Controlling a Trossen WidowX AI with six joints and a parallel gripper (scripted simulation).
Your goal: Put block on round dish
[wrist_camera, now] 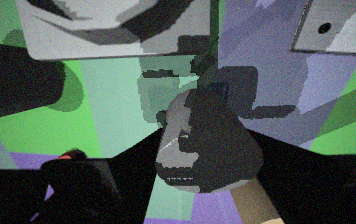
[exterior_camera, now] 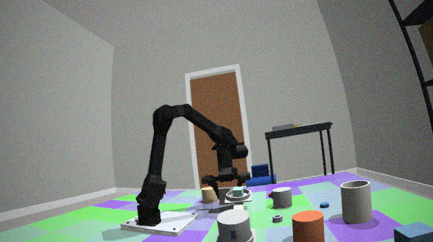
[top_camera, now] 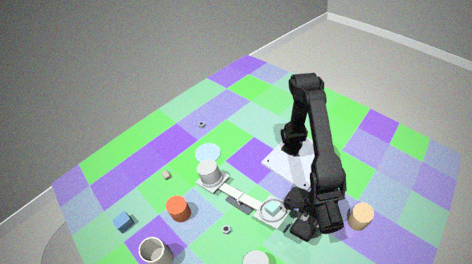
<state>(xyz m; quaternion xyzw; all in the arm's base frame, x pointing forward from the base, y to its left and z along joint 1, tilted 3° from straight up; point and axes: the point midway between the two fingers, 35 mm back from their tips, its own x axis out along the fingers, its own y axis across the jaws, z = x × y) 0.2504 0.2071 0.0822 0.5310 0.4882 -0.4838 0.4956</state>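
Observation:
My gripper [top_camera: 300, 215] [exterior_camera: 229, 189] [wrist_camera: 198, 130] is shut on a grey cup [exterior_camera: 223, 195] [wrist_camera: 217, 150], held low just beyond the near end of the balance [top_camera: 250, 200] [wrist_camera: 45, 48]. Whether the cup touches the table, I cannot tell. The pale cyan block [top_camera: 273, 207] [exterior_camera: 238, 191] lies uncovered inside the ring on that end, beside my gripper. The other cup [top_camera: 209, 172] [exterior_camera: 233, 226] stands on the far end. The flat, pale blue round dish [top_camera: 207, 152] lies just behind that cup, with nothing on it.
An orange cylinder [top_camera: 177, 209] [exterior_camera: 308, 226], a blue block [top_camera: 123, 222] and a hollow container [top_camera: 166, 253] [exterior_camera: 356, 204] stand left of the balance. A tan cylinder [top_camera: 360, 216] [exterior_camera: 208, 195] is right of my gripper. A white cylinder [top_camera: 255, 257] and a nut [top_camera: 226, 229] are nearer the front.

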